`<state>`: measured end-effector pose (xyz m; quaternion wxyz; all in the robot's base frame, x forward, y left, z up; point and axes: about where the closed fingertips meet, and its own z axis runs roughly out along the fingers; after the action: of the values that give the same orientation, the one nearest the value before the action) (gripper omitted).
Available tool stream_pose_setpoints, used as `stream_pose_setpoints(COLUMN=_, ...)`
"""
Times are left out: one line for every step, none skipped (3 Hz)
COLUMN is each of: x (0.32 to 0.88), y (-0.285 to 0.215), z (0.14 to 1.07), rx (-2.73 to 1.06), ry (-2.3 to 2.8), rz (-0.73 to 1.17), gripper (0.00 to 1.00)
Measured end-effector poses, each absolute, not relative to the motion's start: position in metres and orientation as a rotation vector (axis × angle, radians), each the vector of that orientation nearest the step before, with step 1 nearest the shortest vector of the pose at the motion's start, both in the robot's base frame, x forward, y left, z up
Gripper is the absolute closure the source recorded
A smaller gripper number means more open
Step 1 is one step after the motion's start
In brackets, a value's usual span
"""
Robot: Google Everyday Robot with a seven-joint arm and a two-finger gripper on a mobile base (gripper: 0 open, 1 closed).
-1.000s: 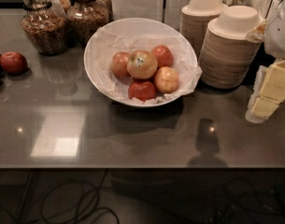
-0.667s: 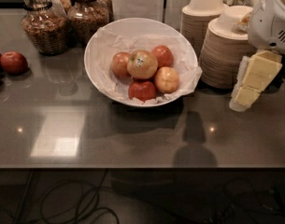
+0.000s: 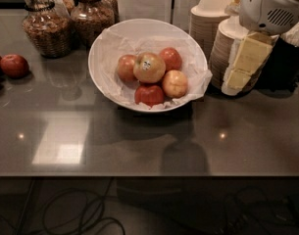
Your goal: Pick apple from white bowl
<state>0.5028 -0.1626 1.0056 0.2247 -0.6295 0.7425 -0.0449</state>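
The white bowl [image 3: 99,45] stands on the grey desk [image 3: 139,151], a little above the centre of the frame, and it is lined with crinkled paper. The apple [image 3: 149,67], yellow and red with a small sticker, lies on top of the heap in the middle of the bowl, touching the smaller red apples [image 3: 171,58] and a pale apple [image 3: 175,83] around it. The gripper [image 3: 237,77] hangs in the upper right of the frame, in front of the stacks of paper bowls [image 3: 210,26], apart from the white bowl. Whether it is spread or closed, I cannot tell. Two jars [image 3: 43,28] stand at the upper left.
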Motion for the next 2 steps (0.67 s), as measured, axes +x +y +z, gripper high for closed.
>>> stream_pose_setpoints(x=0.512, y=-0.147, z=1.003, rx=-1.690, ry=1.975, rz=-0.054, gripper=0.00)
stream_pose_setpoints(x=0.525, y=-0.115, z=1.001, rx=-1.657, ry=1.835, rz=0.074, gripper=0.00)
